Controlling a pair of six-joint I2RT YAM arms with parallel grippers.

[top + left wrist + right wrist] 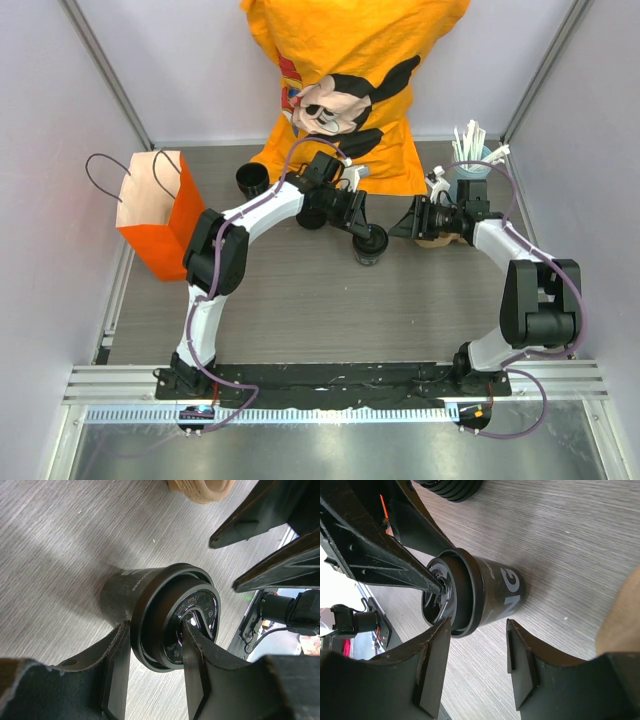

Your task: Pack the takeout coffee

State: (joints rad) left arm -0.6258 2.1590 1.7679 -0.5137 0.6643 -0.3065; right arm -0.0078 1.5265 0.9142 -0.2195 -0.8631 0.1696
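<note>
At the far left an orange paper bag (150,215) stands upright with its mouth open, near the edge of the grey wood-grain surface (300,310). To its right, well apart from it, a black cup without a lid (252,180) stands at the back, and a short stack of black lids (452,487) lies a little further right. The left arm reaches across to the middle, where the left end effector (156,630) is clamped on the takeout coffee (120,592): one finger (117,655) presses the outside of the lid's rim and the other sits in the recess on top of the lid. The cup is upright near the middle of the surface and appears to rest on it, with pale lettering on its black side. Just to its right the right end effector (479,625) points at the cup with its fingers apart and nothing between them. Beside that arm lies a tan ribbed cardboard piece (440,238), and behind it a holder of white sticks (470,160).
</note>
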